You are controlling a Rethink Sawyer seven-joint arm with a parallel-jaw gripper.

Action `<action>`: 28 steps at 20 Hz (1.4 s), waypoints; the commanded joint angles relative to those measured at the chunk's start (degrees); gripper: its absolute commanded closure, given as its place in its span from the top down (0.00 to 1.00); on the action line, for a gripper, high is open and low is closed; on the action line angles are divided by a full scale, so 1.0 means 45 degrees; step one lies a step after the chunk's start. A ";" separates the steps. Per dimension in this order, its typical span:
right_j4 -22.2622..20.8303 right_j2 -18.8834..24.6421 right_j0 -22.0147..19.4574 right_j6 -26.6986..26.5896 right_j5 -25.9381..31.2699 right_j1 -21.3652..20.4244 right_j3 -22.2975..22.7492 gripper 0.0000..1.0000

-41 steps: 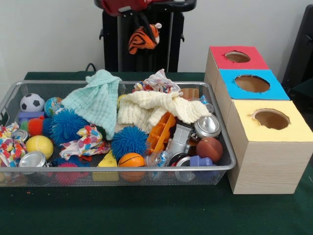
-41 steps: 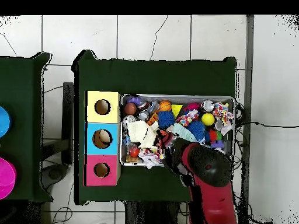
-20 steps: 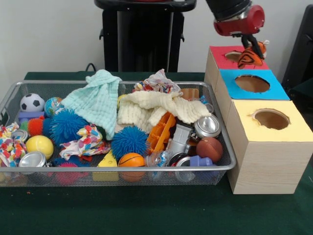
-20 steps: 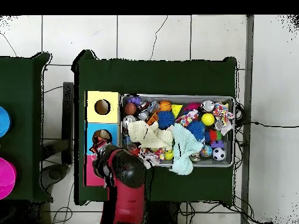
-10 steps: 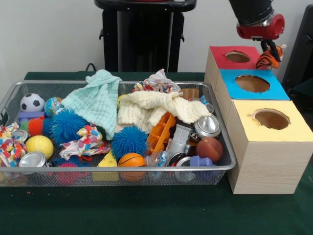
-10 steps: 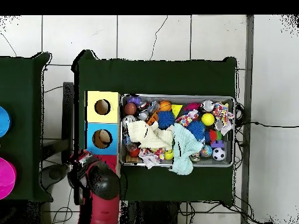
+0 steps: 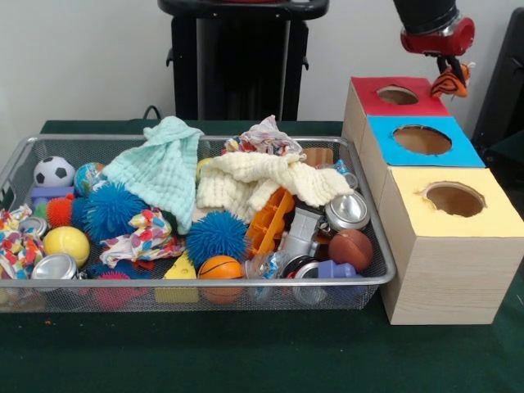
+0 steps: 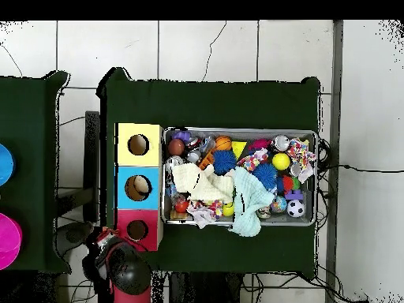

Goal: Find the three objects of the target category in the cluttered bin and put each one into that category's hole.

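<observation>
A small orange and black striped tiger plush (image 7: 453,82) hangs from my gripper (image 7: 446,69), which is shut on it. It hovers above and just past the far right corner of the red-topped box, to the right of the red hole (image 7: 397,95). The blue hole (image 7: 422,139) and yellow hole (image 7: 453,199) follow toward the front. In the overhead view the arm's head (image 8: 126,268) sits off the table's corner, beside the red box (image 8: 137,230); the plush is hidden there. The wire bin (image 7: 16,164) holds the clutter.
The bin carries a mint cloth (image 7: 161,168), a cream cloth (image 7: 262,178), spiky blue balls (image 7: 215,236), a soccer ball (image 7: 54,171), cans (image 7: 347,210) and a mini basketball (image 7: 221,268). A second dark table (image 8: 28,173) stands to the left in the overhead view.
The arm carried the tiger plush from over the bin's back edge across to the boxes, past the red hole, and now holds it lower beyond the red box's corner.
</observation>
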 commanded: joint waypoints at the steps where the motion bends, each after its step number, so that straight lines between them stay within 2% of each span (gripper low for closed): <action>1: -0.0252 -0.0784 -0.1365 -0.2327 0.1886 0.0776 0.1535 0.00; 2: -0.0211 -0.0812 -0.1314 -0.2371 0.2033 0.0780 0.1611 0.00; 4: -0.2191 -0.1198 -0.2718 -0.1843 0.1949 0.0335 0.1288 0.00; 6: -0.1931 -0.1174 -0.2701 -0.1889 0.2197 0.0303 0.1338 0.00; 7: -0.2819 -0.1251 -0.3378 -0.1428 0.2198 0.0094 0.1027 0.00; 8: -0.2904 -0.1221 -0.3474 -0.1385 0.2217 0.0049 0.1016 0.00; 9: -0.3381 -0.1231 -0.4016 -0.1261 0.2197 0.0072 0.0724 0.00; 10: -0.3354 -0.1171 -0.4106 -0.1327 0.2190 0.0078 0.0713 0.00; 12: -0.4851 -0.1165 -0.5183 -0.0771 0.1895 0.0106 -0.0027 0.00; 14: -0.4511 -0.0987 -0.5204 -0.1112 0.1781 0.0213 0.0051 0.00; 15: -0.4654 -0.0844 -0.5464 -0.1053 0.1634 0.0383 -0.0231 0.00; 16: -0.4324 -0.0726 -0.5404 -0.1267 0.1519 0.0519 -0.0242 0.00; 18: -0.4268 -0.0555 -0.5565 -0.1332 0.1277 0.0714 -0.0492 0.00; 21: -0.4777 -0.0511 -0.5739 -0.0864 0.1125 0.0430 -0.0574 0.00; 24: -0.4797 -0.0497 -0.5464 -0.0387 0.1097 0.0027 -0.0453 0.00; 27: -0.4462 -0.0407 -0.5258 -0.0414 0.1103 0.0057 -0.0413 0.00; 28: -0.3911 -0.0282 -0.4923 -0.0550 0.1079 0.0192 -0.0418 0.00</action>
